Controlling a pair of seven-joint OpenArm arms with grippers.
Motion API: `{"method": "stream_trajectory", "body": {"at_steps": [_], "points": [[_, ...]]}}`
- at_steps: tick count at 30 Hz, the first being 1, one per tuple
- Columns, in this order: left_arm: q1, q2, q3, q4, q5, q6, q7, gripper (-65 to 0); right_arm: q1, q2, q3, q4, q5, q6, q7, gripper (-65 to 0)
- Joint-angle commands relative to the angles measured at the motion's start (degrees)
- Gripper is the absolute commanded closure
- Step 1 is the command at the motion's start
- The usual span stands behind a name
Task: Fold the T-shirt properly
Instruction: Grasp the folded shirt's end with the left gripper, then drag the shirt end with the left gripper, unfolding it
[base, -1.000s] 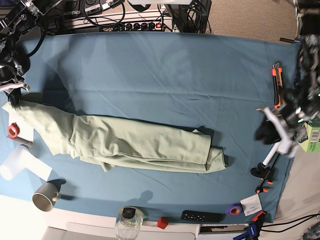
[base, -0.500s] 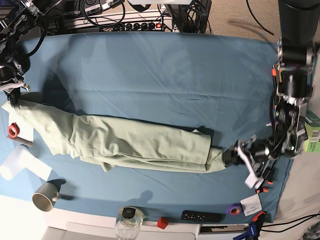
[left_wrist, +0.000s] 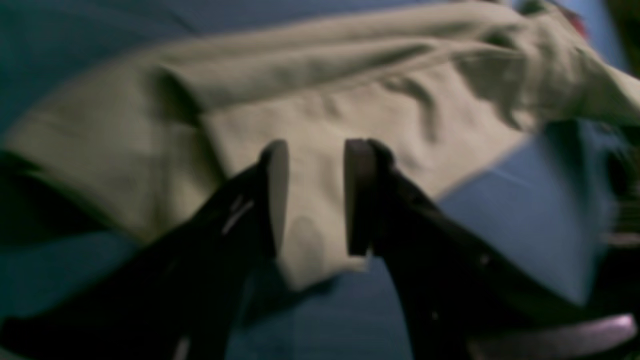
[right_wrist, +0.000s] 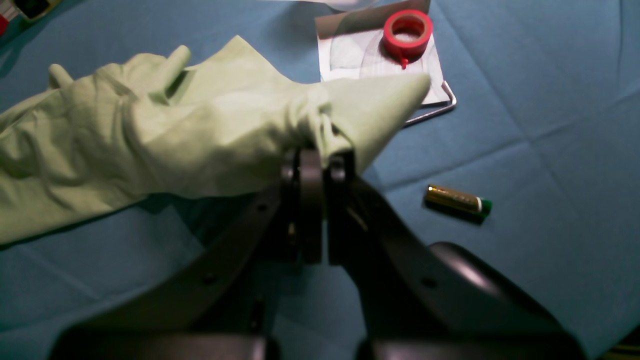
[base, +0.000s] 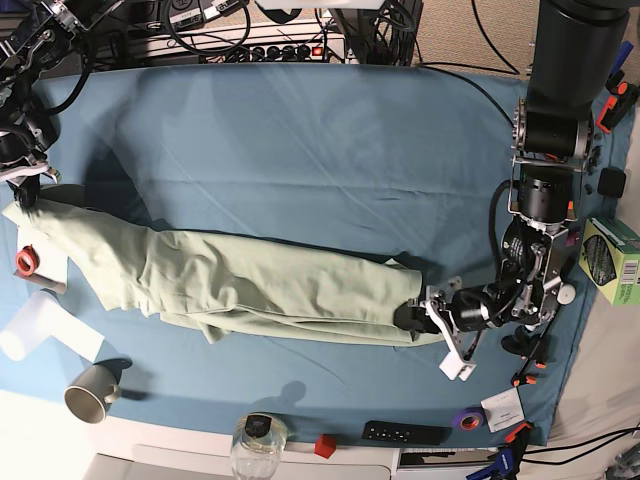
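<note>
The pale sage-green T-shirt lies bunched in a long strip across the blue table cloth. My right gripper is shut on the shirt's left corner and holds it well above the cloth; it also shows at the far left of the base view. My left gripper is open, and its two fingers straddle the shirt's right end. In the base view the left gripper sits at that right end. The left wrist view is blurred.
A red tape roll on a white sheet, a hex key and a battery lie near the right gripper. A mug, a glass jar, a remote and purple tape line the front edge. A green box stands at the right.
My left arm has swung from the table's right edge leftward to the shirt's right end, its open fingers now over the cloth. The right gripper and the shirt's left corner have not moved.
</note>
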Motion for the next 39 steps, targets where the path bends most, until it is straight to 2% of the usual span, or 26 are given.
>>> {"method": "stream_trajectory", "body": {"at_steps": [1,6,14,18,20,23,29,31,33,39], "points": [[-2.1,-0.4,-0.4,0.8,0.2,-0.1,-2.0,-17.6,0.4,1.3,0.4,1.0,0.2,0.2,2.1,0.0],[-2.1,0.1,-0.4,0.3,4.8,2.1,-5.0,-17.4,0.4,1.3,0.4,1.0,0.2,0.2,2.2,0.0],[-2.1,4.5,-0.4,-6.9,10.2,2.1,-10.7,-17.4,0.4,1.3,0.4,1.0,0.2,0.2,2.2,0.0],[-2.1,5.7,-0.4,-7.7,10.9,1.9,-11.4,-17.4,0.4,1.3,0.4,1.0,0.2,0.2,2.2,0.0],[-2.3,5.8,-0.4,-7.7,10.3,1.5,-11.4,-13.0,0.4,1.3,0.4,1.0,0.2,0.2,2.1,0.0],[-2.5,5.7,-0.4,-7.7,9.8,1.5,-11.6,-1.4,0.4,1.3,0.4,1.0,0.2,0.2,2.2,0.0],[-2.6,5.6,-0.4,-7.7,9.2,1.5,-11.7,0.0,0.4,1.3,0.4,1.0,0.1,0.2,2.2,0.0],[-2.6,4.8,-0.4,-7.4,6.2,0.8,-10.6,0.0,0.4,1.3,0.4,1.0,0.2,0.2,2.1,0.0],[-2.6,3.4,-0.4,-6.3,1.2,-2.4,-7.0,0.0,0.4,1.3,0.4,1.0,0.2,0.2,2.1,0.0],[-2.5,-3.7,-0.4,-1.4,-19.9,-8.4,11.2,0.0,0.3,1.3,0.4,1.0,0.2,0.2,2.0,0.0]]}}
